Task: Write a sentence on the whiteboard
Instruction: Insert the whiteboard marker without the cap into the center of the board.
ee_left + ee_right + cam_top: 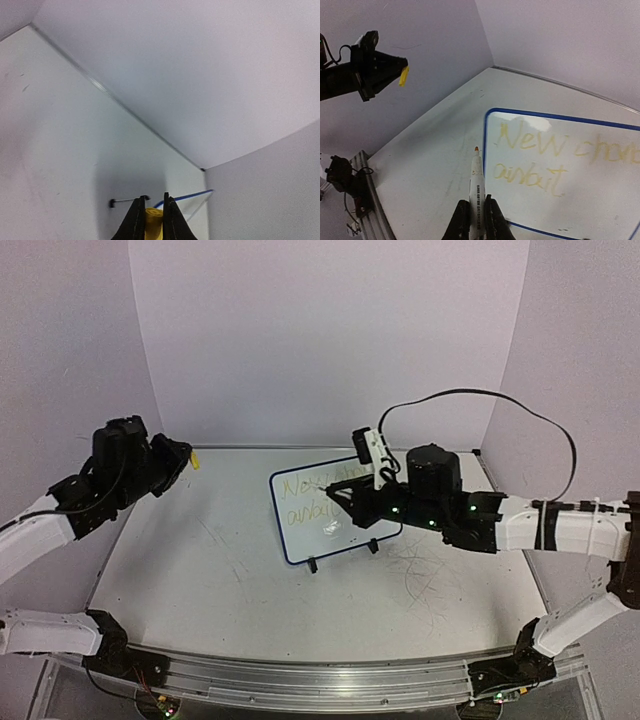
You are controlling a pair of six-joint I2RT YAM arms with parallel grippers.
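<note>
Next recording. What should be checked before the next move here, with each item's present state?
1. Right gripper shut on the marker: ok.
2. Left gripper shut on the small yellow piece, likely a cap: ok.
3. Sentence on the whiteboard, two pale yellow lines: ok.
4. Whiteboard standing on its feet: ok.
5. Marker tip clear of the board surface: cannot tell.
6. Grippers well apart, left one far from the board: ok.
</note>
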